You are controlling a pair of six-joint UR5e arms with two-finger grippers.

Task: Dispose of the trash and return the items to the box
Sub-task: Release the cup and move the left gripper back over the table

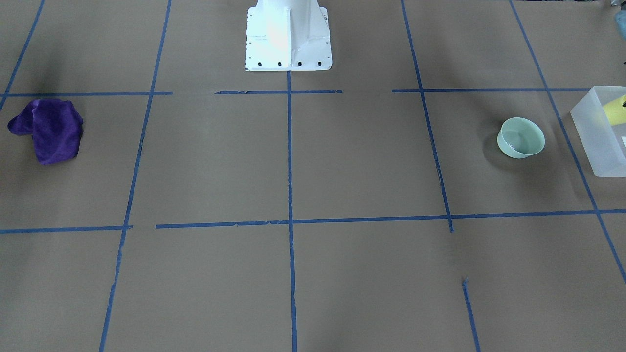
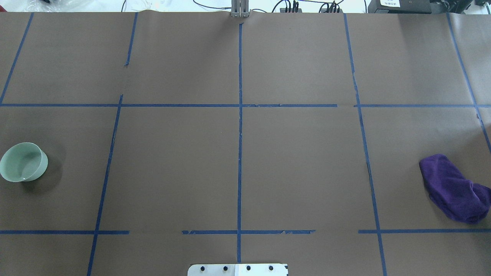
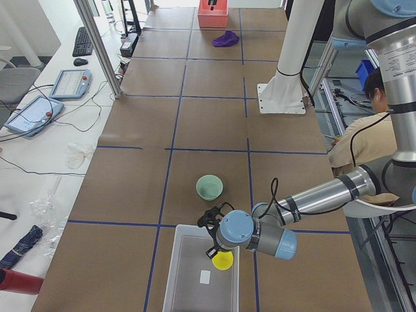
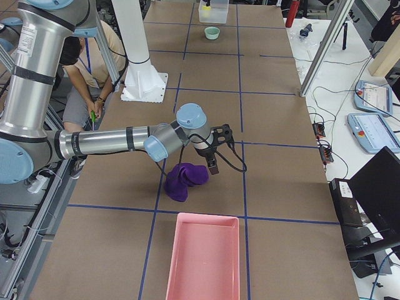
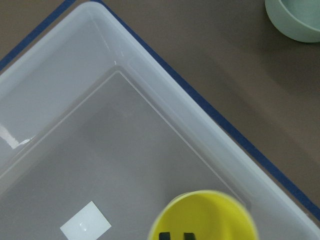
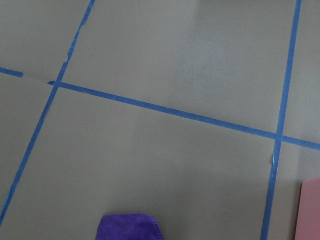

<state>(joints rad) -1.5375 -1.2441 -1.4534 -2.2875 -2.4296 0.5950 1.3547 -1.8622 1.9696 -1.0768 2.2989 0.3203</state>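
The yellow cup (image 5: 202, 217) fills the bottom of the left wrist view, with two dark fingertips at its lower edge. My left gripper (image 3: 213, 242) is opening to let go of the cup (image 3: 223, 260) in the near corner of the frosted white box (image 3: 188, 273). In the front view the cup (image 1: 615, 110) shows yellow inside the box (image 1: 596, 142). The mint-green bowl (image 1: 521, 138) stands upright and empty on the table beside the box; it also shows in the overhead view (image 2: 23, 161). My right gripper (image 4: 215, 164) hovers just over the purple cloth (image 4: 185, 177); it is open.
The purple cloth (image 2: 452, 188) lies crumpled at the table's far right end. A pink tray (image 4: 203, 256) lies beyond it at the table's end. The white robot base (image 1: 288, 34) stands at the middle of the robot's edge. Blue tape lines grid the brown table.
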